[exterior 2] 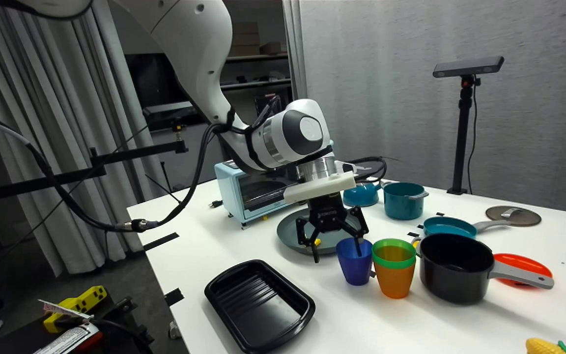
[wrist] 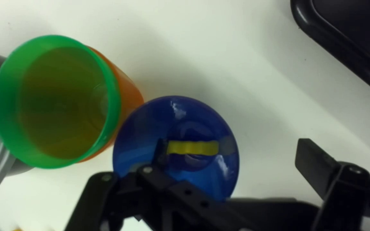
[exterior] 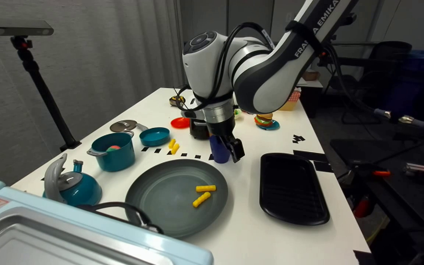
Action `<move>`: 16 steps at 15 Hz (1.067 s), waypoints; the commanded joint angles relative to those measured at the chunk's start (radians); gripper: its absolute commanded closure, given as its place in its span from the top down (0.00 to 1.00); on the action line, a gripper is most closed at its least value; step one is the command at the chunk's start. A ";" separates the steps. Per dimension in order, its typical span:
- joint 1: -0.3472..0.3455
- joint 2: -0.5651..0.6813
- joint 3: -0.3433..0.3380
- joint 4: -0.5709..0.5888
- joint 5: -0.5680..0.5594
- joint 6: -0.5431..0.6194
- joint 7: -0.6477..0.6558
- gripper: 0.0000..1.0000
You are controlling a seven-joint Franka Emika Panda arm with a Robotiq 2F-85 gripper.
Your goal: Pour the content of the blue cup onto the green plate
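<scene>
White worktop (exterior: 263,243), grey curtain (exterior: 123,55) over at far left in an exterior view. Blue cup (exterior: 219,152) sits upright just beyond the green plate (exterior: 160,198) from there, one yellow piece (wrist: 193,148) inside; two more yellow pieces (exterior: 201,199) are on the plate's right half. End effector (exterior 2: 337,254) is spread wide, holding nothing, one finger over the cup's mouth.

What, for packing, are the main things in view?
Blue cup: one, blue, beside nested cups
Nested cups: two, green inside orange, beside saucepan
Saucepan, tray: two, black, tabletop
Kettle, pot, pan: three, teal, tabletop
Lid: one, brown, beside pan
Plate: one, grey-green, beside oven
Dish: one, red, near saucepan
Pieces: five visible, yellow, one in blue cup, two on plate, two near pan
Arm: one, white, above tabletop
Jaws: two, black, open, at blue cup
</scene>
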 commanded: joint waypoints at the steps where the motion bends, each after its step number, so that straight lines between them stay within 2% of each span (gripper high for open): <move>1: 0.044 -0.189 -0.063 -0.167 -0.092 0.058 0.021 1.00; 3: 0.052 -0.191 -0.072 -0.168 -0.115 0.071 0.030 1.00; 4: 0.064 -0.218 -0.092 -0.182 -0.164 0.088 0.044 1.00; 7: 0.065 -0.353 -0.114 -0.244 -0.280 0.100 0.075 1.00; 9: 0.052 -0.417 -0.106 -0.265 -0.316 0.102 0.096 1.00; 12: 0.038 -0.490 -0.089 -0.297 -0.278 0.110 0.130 1.00; 16: 0.035 -0.544 -0.067 -0.333 -0.127 0.113 0.139 1.00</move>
